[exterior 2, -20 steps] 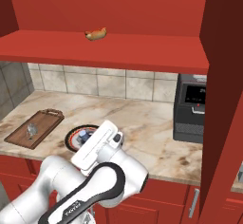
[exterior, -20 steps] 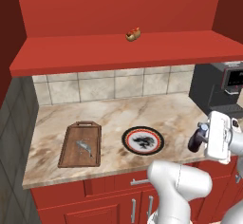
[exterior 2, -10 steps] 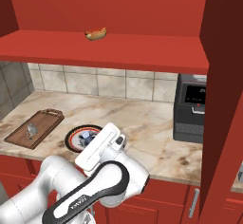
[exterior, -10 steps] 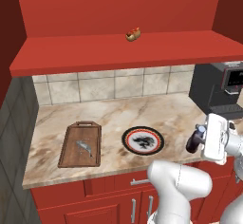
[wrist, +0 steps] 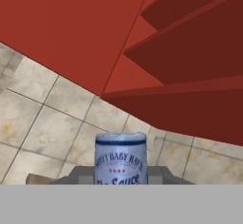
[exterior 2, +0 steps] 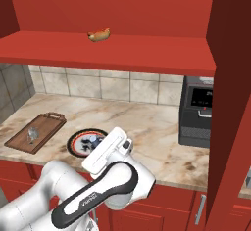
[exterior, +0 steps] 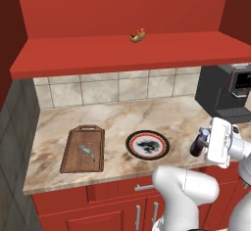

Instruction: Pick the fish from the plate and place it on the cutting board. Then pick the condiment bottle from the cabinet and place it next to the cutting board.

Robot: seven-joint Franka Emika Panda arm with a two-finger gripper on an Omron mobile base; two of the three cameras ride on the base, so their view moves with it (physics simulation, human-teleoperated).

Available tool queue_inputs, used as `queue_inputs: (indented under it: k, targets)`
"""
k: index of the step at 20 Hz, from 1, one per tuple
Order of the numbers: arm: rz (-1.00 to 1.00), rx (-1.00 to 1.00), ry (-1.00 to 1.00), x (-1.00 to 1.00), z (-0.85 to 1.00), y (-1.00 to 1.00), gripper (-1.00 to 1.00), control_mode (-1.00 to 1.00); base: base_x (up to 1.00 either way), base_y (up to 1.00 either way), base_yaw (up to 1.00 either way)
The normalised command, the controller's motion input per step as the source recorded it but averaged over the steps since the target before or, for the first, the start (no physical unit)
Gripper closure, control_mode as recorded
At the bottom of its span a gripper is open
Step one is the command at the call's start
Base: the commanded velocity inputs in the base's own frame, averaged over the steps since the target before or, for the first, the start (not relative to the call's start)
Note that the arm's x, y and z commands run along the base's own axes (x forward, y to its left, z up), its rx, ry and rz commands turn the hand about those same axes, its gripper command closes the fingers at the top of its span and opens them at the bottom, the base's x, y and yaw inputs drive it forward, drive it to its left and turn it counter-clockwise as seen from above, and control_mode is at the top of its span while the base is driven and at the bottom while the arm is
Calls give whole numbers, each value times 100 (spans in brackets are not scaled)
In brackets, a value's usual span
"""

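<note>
Lower now, bottle seemingly between jaws

A rendered home kitchen. A marble counter runs under a tiled backsplash and red cabinet, with what looks like a coffee machine at the counter's right end.

Even, bright rendered light with no glare; the underside of the red shelf is darker, and a soft shadow falls on the tiles just below it. Edges look slightly jagged and soft, coarsest in the hand view, without lens distortion
</note>
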Motion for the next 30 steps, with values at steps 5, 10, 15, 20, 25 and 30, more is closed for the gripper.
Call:
queue_inputs:
  k: [5, 10, 15, 20, 25, 30]
  targets:
    - [0, 0, 0, 20, -14, -8, 100, -100, 0, 0, 0]
    - [0, 0, 0, 13, -14, -8, 100, -100, 0, 0, 0]
    - [0, 0, 0, 10, -15, -5, 100, -100, 0, 0, 0]
    - [0, 0, 0, 12, -18, -4, 100, -100, 0, 0, 0]
    - [0, 0, 0, 14, -18, -3, 100, -100, 0, 0, 0]
    - [0, 0, 0, 15, -17, -3, 100, -100, 0, 0, 0]
